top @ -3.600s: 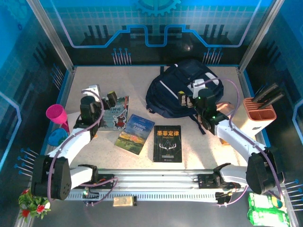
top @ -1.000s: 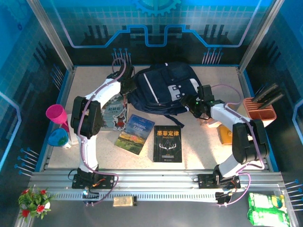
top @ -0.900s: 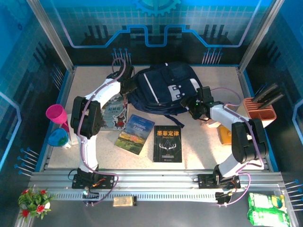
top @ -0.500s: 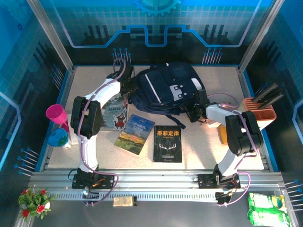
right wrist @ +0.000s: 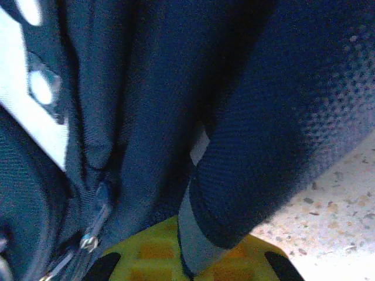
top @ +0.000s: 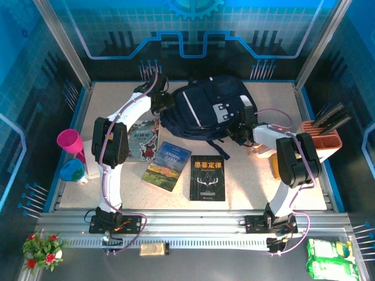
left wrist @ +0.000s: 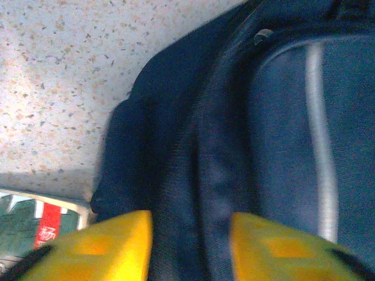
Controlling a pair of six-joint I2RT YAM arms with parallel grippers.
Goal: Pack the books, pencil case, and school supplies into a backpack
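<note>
Top external view: the backpack [top: 208,105] lies mid-table [top: 258,181] against the far edge. The right gripper [top: 238,133], open a second ago, now pinches a fold of fabric at its near-right side. The left gripper [top: 165,103], nearly closed before, has parted its fingers at the backpack's left side.

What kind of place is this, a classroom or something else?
Probably a robot test cell, not a classroom: two arms bolted to a metal rail, blue walls printed with circuit patterns, and a backpack and books staged on a speckled table.
</note>
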